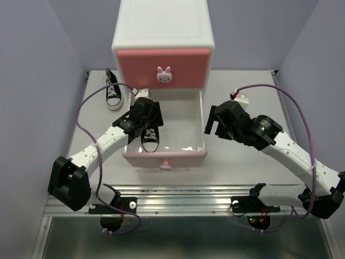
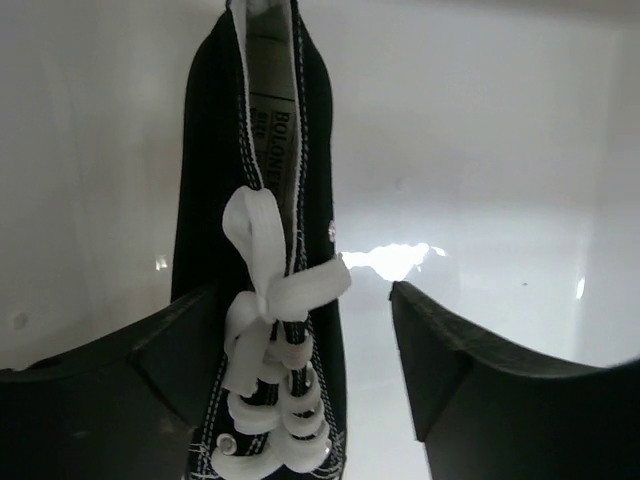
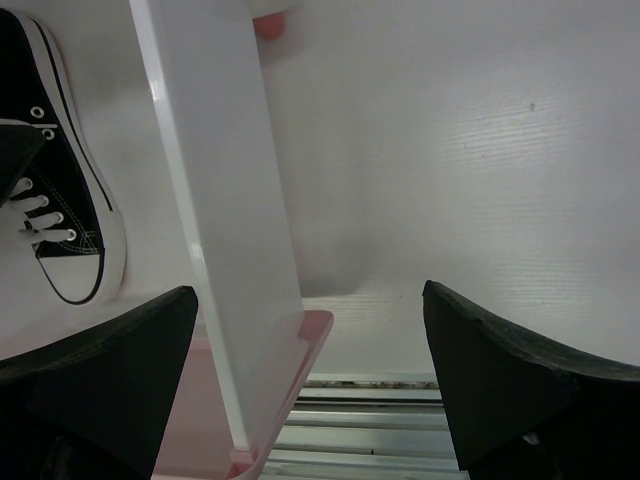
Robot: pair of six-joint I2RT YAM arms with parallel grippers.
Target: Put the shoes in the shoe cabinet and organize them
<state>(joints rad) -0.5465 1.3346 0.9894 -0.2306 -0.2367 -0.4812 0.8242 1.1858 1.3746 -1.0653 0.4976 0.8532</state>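
Observation:
The white shoe cabinet (image 1: 161,27) stands at the back, its upper pink drawer (image 1: 186,67) shut and its lower drawer (image 1: 183,157) pulled out. One black shoe (image 1: 150,138) (image 2: 215,200) lies in the left part of that drawer, toe toward the drawer front. My left gripper (image 1: 149,125) (image 2: 305,300) hangs over it, open, with a gap between the right finger (image 2: 470,380) and the shoe. Another black shoe (image 1: 113,90) lies on the table left of the cabinet. Right of the drawer, my right gripper (image 1: 212,123) (image 3: 308,295) is open and holds nothing.
The drawer's white right wall (image 3: 220,200) stands between the right gripper's fingers in the right wrist view, with the boxed shoe (image 3: 60,220) beyond it. Purple side walls close in the table. A metal rail (image 1: 178,194) runs along the near edge.

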